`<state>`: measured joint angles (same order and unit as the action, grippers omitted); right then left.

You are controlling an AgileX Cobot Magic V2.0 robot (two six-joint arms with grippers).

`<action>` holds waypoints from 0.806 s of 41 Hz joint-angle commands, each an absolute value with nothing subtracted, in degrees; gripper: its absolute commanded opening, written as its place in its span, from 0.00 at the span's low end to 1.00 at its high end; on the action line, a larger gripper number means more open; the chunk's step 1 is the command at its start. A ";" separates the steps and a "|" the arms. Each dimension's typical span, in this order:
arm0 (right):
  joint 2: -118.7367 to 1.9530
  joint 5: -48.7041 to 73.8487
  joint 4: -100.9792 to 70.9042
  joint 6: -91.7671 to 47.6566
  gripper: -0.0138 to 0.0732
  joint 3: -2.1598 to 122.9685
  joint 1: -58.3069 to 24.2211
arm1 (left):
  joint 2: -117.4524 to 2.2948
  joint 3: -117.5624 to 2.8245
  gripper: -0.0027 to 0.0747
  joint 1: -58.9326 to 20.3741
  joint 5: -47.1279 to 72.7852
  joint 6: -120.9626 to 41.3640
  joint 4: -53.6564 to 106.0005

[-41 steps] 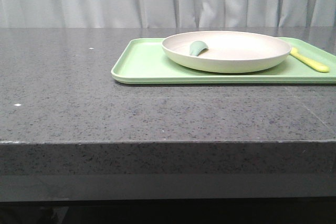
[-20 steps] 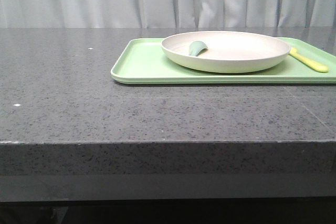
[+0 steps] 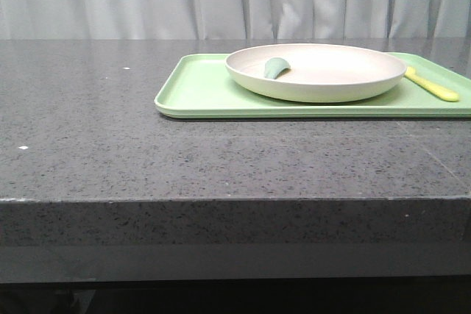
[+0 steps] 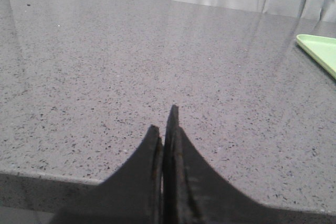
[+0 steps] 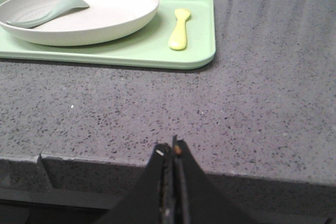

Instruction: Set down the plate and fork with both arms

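The cream-white plate [image 3: 316,71] sits on a light-green tray [image 3: 199,90] at the back right of the table; it also shows in the right wrist view [image 5: 79,14]. The pale-yellow fork [image 3: 433,84] lies on the tray to the right of the plate, and shows in the right wrist view [image 5: 179,29]. My left gripper [image 4: 165,127] is shut and empty over bare table near the front edge, far from the tray. My right gripper [image 5: 172,148] is shut and empty at the table's front edge, well short of the tray. Neither gripper shows in the front view.
A small sage-green utensil [image 3: 275,68] lies inside the plate, also in the right wrist view [image 5: 44,14]. The tray's corner [image 4: 320,51] shows in the left wrist view. The dark speckled tabletop [image 3: 147,152] ends in a front edge. A pale curtain hangs behind.
The front view has shifted very slightly; the tray, plate and fork appear a few pixels further left. Nothing was taken hold of or let go.
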<state>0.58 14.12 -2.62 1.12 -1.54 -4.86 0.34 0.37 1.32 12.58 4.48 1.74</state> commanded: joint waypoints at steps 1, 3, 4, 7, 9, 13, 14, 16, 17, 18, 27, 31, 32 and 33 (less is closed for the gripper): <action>1.60 10.14 -2.01 0.69 0.02 -1.35 -4.70 | 1.46 0.54 0.01 1.26 8.08 4.91 2.20; 1.60 10.15 -2.01 0.69 0.02 -1.35 -4.57 | 1.46 0.54 0.01 1.26 8.08 4.91 2.20; 1.60 10.15 -2.01 0.69 0.02 -1.35 -4.45 | 1.46 0.54 0.01 1.26 8.08 4.91 2.20; 1.60 10.15 -2.01 0.69 0.02 -1.35 -3.82 | 1.46 0.54 0.01 1.26 8.08 4.91 2.20; 1.60 10.15 -2.01 0.69 0.02 -1.35 -3.33 | 1.46 0.54 0.01 1.26 8.08 4.91 2.20; 1.60 10.15 -2.01 0.69 0.02 -1.35 -2.91 | 1.46 0.54 0.01 1.26 8.08 4.91 2.20; 1.60 10.15 -2.01 0.69 0.02 -1.35 -2.91 | 1.46 0.54 0.01 1.26 8.08 4.91 2.20; 1.60 10.15 -2.01 0.69 0.02 -1.35 -2.91 | 1.46 0.54 0.01 1.26 8.08 4.91 2.20; 1.60 10.15 -2.01 0.69 0.02 -1.35 -2.91 | 1.46 0.54 0.01 1.26 8.08 4.91 2.20; 1.60 10.15 -2.01 0.69 0.02 -1.35 -2.91 | 1.46 0.54 0.01 1.26 8.08 4.91 2.20; 1.60 10.15 -2.01 0.69 0.02 -1.35 -2.91 | 1.46 0.54 0.01 1.26 8.08 4.91 2.20; 1.60 10.15 -2.01 0.69 0.02 -1.35 -2.91 | 1.46 0.54 0.01 1.26 8.08 4.91 2.20; 1.60 10.15 -2.01 0.69 0.02 -1.35 -2.91 | 1.46 0.54 0.01 1.26 8.08 4.91 2.20; 1.60 10.15 -2.01 0.69 0.02 -1.35 -2.91 | 1.46 0.54 0.01 1.26 8.08 4.91 2.20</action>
<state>0.61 14.43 -2.62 1.12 -1.54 -3.28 0.34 0.37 1.32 12.58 4.48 1.74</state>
